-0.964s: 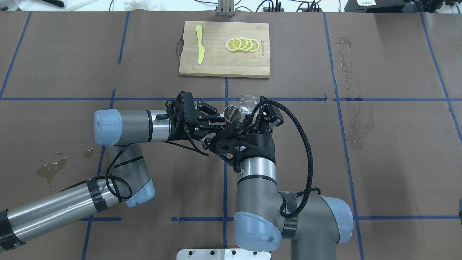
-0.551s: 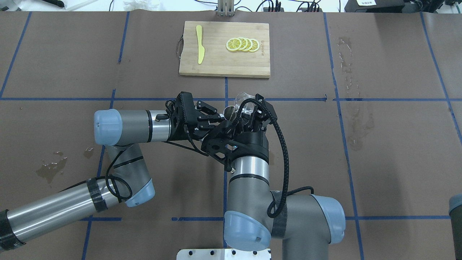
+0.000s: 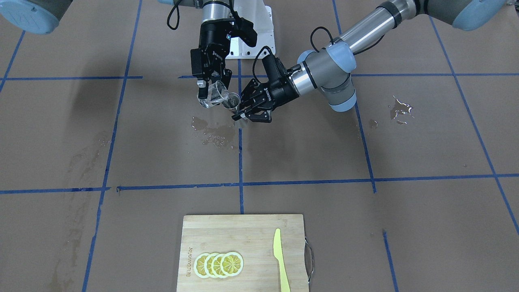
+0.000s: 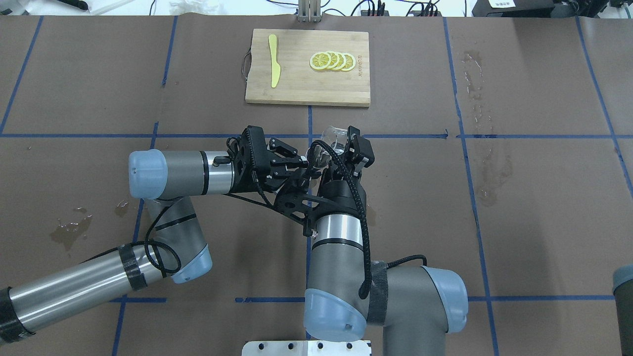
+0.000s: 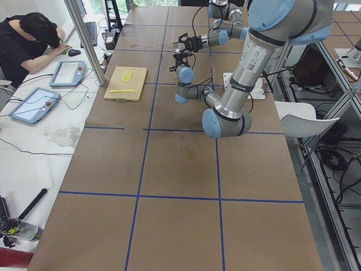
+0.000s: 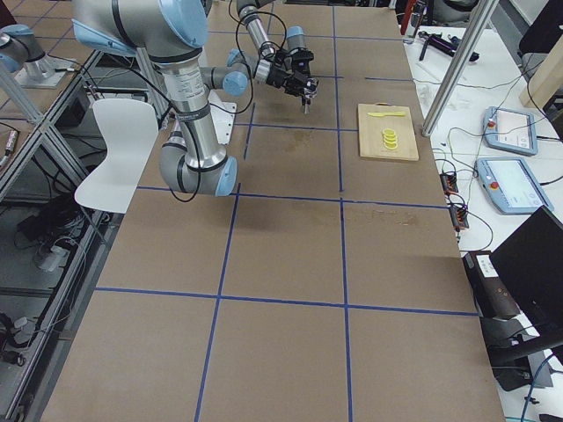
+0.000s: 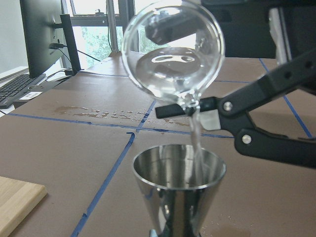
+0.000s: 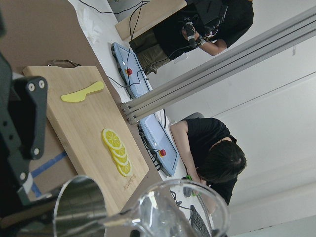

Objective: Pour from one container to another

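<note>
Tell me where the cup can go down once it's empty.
Bare: the strip between board and puddle; the square outside the right arm, short of the wet streak. Crowded: at the jigger, where left claw and right claw, holding the cup, meet.

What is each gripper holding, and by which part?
Right gripper clamps the tilted glass cup across its body; left gripper holds the steel jigger by its lower part.

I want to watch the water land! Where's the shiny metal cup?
In the left wrist view, the steel jigger sits bottom centre, just under the tipped glass cup. Front-facing view: the left pincer holds it above the wet patch.
</note>
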`<state>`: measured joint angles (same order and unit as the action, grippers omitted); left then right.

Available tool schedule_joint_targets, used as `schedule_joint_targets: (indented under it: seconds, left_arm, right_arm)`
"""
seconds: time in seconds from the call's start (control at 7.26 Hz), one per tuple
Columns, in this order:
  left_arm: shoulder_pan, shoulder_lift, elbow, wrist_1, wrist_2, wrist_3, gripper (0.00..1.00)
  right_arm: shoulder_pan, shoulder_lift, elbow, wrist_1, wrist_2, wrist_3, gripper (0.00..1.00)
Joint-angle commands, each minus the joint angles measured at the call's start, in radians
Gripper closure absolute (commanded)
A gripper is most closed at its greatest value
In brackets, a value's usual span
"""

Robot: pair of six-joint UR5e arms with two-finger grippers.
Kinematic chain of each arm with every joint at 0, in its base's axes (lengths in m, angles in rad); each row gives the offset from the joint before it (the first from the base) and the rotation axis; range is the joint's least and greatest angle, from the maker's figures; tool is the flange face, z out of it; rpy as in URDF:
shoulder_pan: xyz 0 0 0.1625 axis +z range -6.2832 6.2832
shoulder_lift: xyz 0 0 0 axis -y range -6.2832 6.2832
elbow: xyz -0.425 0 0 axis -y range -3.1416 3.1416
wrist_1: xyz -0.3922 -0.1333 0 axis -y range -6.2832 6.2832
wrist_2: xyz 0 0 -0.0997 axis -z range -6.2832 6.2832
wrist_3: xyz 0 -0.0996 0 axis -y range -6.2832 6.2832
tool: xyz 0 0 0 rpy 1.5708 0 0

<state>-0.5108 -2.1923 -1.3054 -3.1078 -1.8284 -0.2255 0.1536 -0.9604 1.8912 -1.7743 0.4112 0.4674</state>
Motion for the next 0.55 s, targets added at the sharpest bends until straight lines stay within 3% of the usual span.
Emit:
schedule_joint_targets:
  seconds: [0.0,0.41]
  left_arm:
    - [0.002,0.000,-0.002,0.000,0.001,0.000,1.00]
    - [0.006,0.000,-0.002,0.000,0.006,0.000,1.00]
  right_arm:
    - [0.001,0.002,-0.001,-0.013,-0.015,-0.044,1.00]
    - [0.001,0.005,-0.001,-0.033,-0.025,-0.087,1.00]
